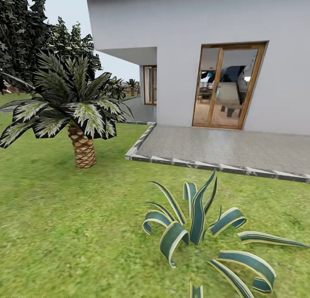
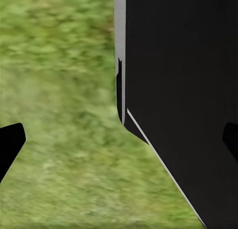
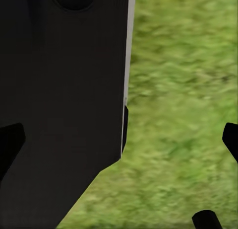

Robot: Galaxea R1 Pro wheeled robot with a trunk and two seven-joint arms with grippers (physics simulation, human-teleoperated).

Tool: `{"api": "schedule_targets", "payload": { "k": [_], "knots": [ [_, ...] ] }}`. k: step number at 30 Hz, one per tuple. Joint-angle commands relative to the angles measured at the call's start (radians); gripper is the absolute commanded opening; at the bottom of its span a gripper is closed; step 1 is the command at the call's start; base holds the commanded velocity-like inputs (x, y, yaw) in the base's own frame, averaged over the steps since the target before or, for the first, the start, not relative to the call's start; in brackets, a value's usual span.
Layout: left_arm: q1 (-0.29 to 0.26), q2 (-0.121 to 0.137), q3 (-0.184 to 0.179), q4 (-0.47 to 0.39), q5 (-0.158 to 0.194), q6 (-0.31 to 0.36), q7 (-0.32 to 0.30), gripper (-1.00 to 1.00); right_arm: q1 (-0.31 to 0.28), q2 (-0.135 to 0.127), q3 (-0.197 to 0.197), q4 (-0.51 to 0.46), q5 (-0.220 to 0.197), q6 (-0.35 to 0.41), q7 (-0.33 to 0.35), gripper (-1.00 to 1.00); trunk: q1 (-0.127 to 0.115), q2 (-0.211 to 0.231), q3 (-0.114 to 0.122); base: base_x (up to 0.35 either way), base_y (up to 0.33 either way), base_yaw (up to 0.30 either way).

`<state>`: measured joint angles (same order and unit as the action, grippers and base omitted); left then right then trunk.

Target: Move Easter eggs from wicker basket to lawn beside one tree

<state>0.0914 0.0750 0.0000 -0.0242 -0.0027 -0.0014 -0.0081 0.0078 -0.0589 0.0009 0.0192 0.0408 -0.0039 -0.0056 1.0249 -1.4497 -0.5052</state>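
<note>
From my head camera, going left to right: at the far left stand dark, leafy trees (image 1: 26, 26) against the sky. In front of them one short palm (image 1: 82, 147) with a scaly tan trunk grows out of the lawn (image 1: 64, 229), its striped fronds spreading wide. The lawn runs across the whole lower part of the view. Right of the palm a grey paved patio (image 1: 241, 149) with a stone kerb meets the grass, and behind it rises one white house (image 1: 181, 31). I count two wooden-framed openings in its walls: a narrow window (image 1: 150, 85) farther back and a wide glass door (image 1: 228, 87) facing the patio. Low in the foreground, right of centre, sits one agave plant (image 1: 198, 229) with curling blue-green, cream-edged leaves.

My left tool (image 2: 119, 139) hangs over blurred grass beside a black body panel (image 2: 183, 90); its two dark fingertips sit at opposite edges of the picture, spread wide, with nothing between them. My right tool (image 3: 119, 139) is likewise wide apart and holds nothing, over grass beside a dark panel (image 3: 64, 90).
</note>
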Motion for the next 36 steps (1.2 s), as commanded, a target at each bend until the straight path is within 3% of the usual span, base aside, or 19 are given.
{"api": "schedule_targets", "payload": {
  "k": [1, 16, 28, 36],
  "knots": [
    [0.001, 0.0, 0.0, -0.002, 0.0, 0.0, -0.001, 1.0, 0.0, 0.0, 0.0, 0.0, 0.005, 0.0, -0.001, 1.0, 0.0, 0.0, -0.001, 0.0, 0.0, 0.0],
    [0.001, 0.0, 0.0, -0.002, 0.0, 0.0, -0.001, 1.0, 0.0, -0.001, 0.003, -0.001, 0.005, -0.001, -0.001, 1.0, 0.0, 0.0, -0.001, 0.0, 0.0, 0.012],
    [0.001, 0.0, 0.0, -0.002, 0.0, 0.0, -0.001, 1.0, 0.0, 0.001, -0.004, -0.001, -0.005, 0.001, -0.002, 1.0, 0.0, 0.0, -0.001, 0.0, 0.009, 0.27],
    [0.001, 0.0, 0.0, -0.002, 0.0, 0.0, -0.001, 1.0, 0.0, 0.002, -0.004, -0.001, -0.005, 0.001, -0.002, 1.0, 0.0, 0.0, -0.001, 0.0, 0.279, 0.293]
  ]
}}
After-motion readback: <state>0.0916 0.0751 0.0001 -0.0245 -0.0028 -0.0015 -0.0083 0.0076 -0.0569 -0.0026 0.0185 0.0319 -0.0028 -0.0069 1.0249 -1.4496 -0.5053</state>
